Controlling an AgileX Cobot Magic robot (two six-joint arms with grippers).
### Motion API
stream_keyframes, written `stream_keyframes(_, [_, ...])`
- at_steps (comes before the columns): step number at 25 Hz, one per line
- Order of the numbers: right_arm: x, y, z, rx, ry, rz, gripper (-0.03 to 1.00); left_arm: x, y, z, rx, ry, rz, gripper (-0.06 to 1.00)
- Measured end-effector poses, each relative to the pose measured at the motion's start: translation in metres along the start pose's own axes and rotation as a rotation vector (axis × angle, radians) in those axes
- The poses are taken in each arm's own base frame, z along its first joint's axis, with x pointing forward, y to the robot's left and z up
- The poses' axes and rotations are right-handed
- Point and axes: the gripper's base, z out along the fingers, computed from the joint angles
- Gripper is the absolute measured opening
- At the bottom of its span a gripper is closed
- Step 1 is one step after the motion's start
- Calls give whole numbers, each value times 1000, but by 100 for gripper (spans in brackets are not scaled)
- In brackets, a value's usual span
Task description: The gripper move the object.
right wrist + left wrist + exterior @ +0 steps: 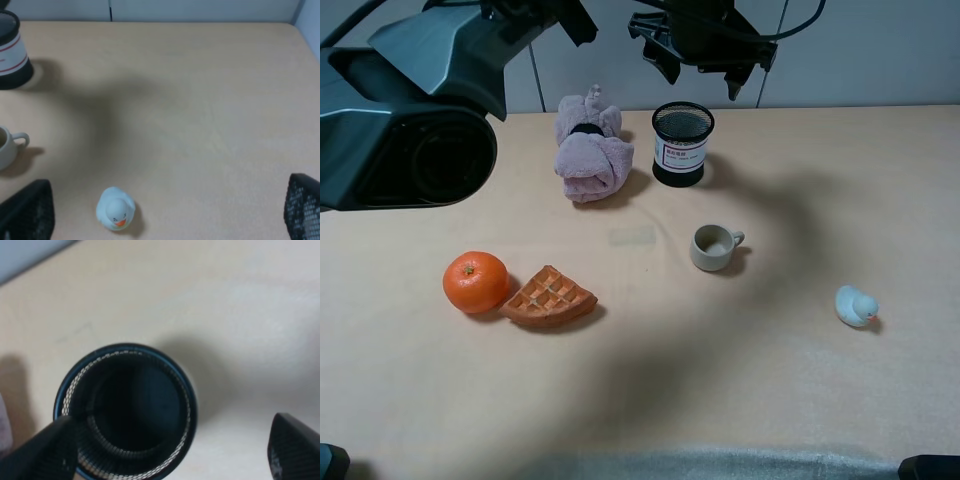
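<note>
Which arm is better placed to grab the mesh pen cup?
Left. The left gripper hangs open directly above the mesh pen cup; the right gripper is near the duck, well away from it.

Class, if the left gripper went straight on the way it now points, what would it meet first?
Probably the pen cup: the left gripper hangs open above it, pointing down at its mouth. One finger lies over the rim in the wrist view, so it may strike there; depth is unclear.

The pen cup (682, 145) is set in the upper middle of the frame, just right of a rolled cloth (588, 150). A mug (713, 247) is placed below it. At lower left, an orange (475, 281) is set just left of a waffle (549, 296); a toy duck (855, 306) is placed at right, well apart.
</note>
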Motion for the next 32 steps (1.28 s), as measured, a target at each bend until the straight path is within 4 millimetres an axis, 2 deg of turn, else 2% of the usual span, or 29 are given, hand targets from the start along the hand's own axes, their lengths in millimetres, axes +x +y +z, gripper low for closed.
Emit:
stream_keyframes(20, [0, 0, 0, 0, 0, 0, 69, -26, -3, -70, 86, -117, 27, 76])
stream_keyframes(27, [0, 0, 0, 0, 0, 0, 69, -22, 2, -87, 60, -79, 53, 76])
stream_keyframes(32, [0, 0, 0, 0, 0, 0, 69, -15, 9, -112, 27, -48, 72, 76])
